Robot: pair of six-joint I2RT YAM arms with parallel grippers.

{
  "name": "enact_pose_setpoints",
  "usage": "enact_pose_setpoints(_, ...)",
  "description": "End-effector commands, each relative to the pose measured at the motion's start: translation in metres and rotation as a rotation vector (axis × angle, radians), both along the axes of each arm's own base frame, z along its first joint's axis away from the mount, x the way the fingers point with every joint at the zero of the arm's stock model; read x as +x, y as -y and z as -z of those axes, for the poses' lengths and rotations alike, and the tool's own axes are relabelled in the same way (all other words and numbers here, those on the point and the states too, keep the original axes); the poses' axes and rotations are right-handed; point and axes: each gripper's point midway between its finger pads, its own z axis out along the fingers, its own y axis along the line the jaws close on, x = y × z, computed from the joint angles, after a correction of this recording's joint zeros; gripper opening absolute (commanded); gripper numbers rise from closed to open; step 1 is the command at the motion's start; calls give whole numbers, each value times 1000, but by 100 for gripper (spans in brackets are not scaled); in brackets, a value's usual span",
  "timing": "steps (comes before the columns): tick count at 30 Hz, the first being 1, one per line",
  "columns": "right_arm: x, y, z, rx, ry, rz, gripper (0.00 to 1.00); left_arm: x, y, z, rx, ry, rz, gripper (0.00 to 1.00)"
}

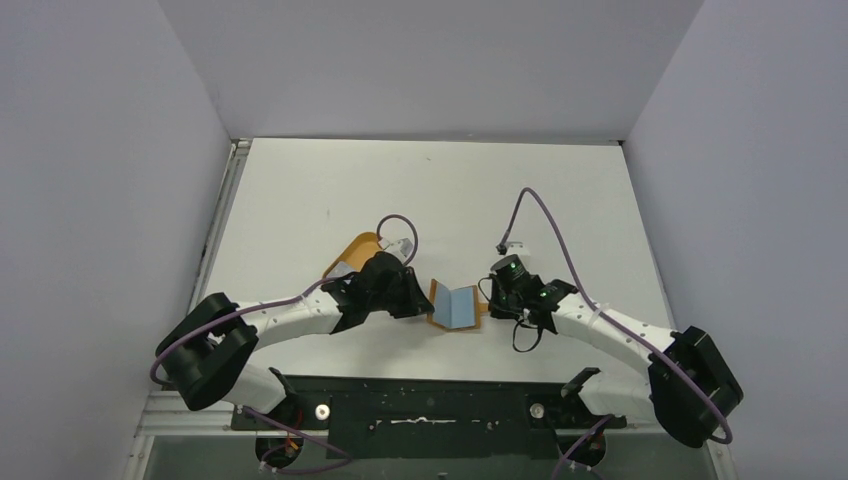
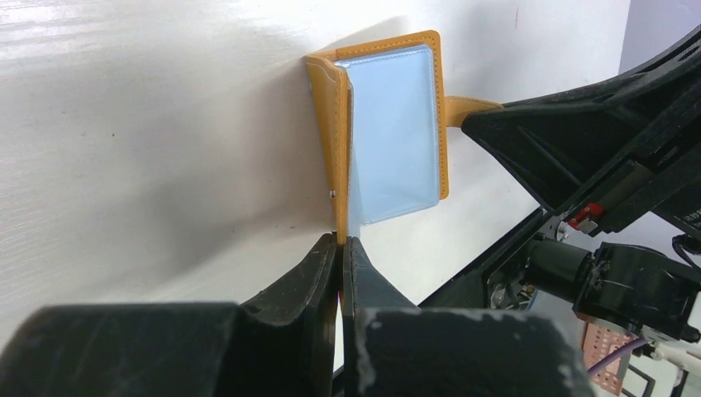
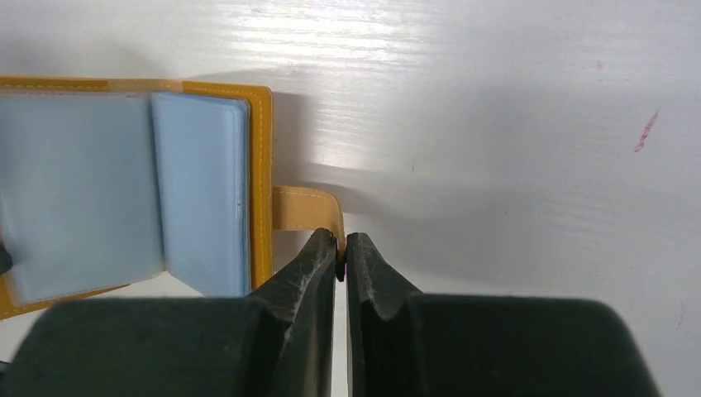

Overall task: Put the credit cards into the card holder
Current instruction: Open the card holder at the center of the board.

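Observation:
The tan-orange card holder (image 1: 455,307) lies open on the white table between my two grippers, its light blue glossy inner leaves (image 2: 395,132) facing up. I cannot tell whether a card sits inside them. The left gripper (image 2: 340,241) is shut on the edge of the holder's left cover (image 2: 329,124), which stands upright. My right gripper (image 3: 341,248) is shut on the holder's closing strap (image 3: 304,207), next to the right cover (image 3: 261,165). A pale credit card (image 1: 340,268) shows beside the left arm, mostly hidden.
An orange rimmed tray (image 1: 358,245) sits behind the left wrist, partly covered by it. The right arm's black body (image 2: 595,124) fills the right of the left wrist view. Grey walls close in three sides; a black base bar (image 1: 430,400) runs along the near edge.

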Motion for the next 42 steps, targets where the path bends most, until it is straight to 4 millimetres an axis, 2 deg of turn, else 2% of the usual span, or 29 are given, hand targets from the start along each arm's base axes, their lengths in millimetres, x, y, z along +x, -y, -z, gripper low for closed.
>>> enact_pose_setpoints(1,2,8,1,-18,4,47,4,5,-1,-14,-4,39,-8,0)
enact_pose_setpoints(9,1,10,-22,6,42,35,44,6,-12,-4,54,34,-37,0)
enact_pose_setpoints(12,2,10,-33,21,64,38,53,5,-14,-2,65,29,-40,0)
enact_pose_setpoints(16,5,7,-63,64,131,29,57,5,-13,-4,68,34,-35,0)
enact_pose_setpoints(20,5,-7,-97,138,193,-25,57,7,-10,-9,65,51,-29,0)
enact_pose_setpoints(23,3,-23,-115,186,206,-82,56,4,-12,-6,91,37,-26,0)
enact_pose_setpoints(26,-3,-54,-123,250,181,-180,55,3,-10,-7,92,37,-21,0)
enact_pose_setpoints(31,-10,-101,-125,261,169,-294,52,1,-8,-11,97,42,-12,0)
enact_pose_setpoints(35,-7,-124,-118,312,149,-305,49,1,-8,-18,101,56,-13,0)
enact_pose_setpoints(38,-1,-129,-103,297,112,-270,46,0,-10,-21,100,63,-16,0)
enact_pose_setpoints(42,9,-122,-68,228,54,-207,39,-1,-11,-20,103,61,-17,0)
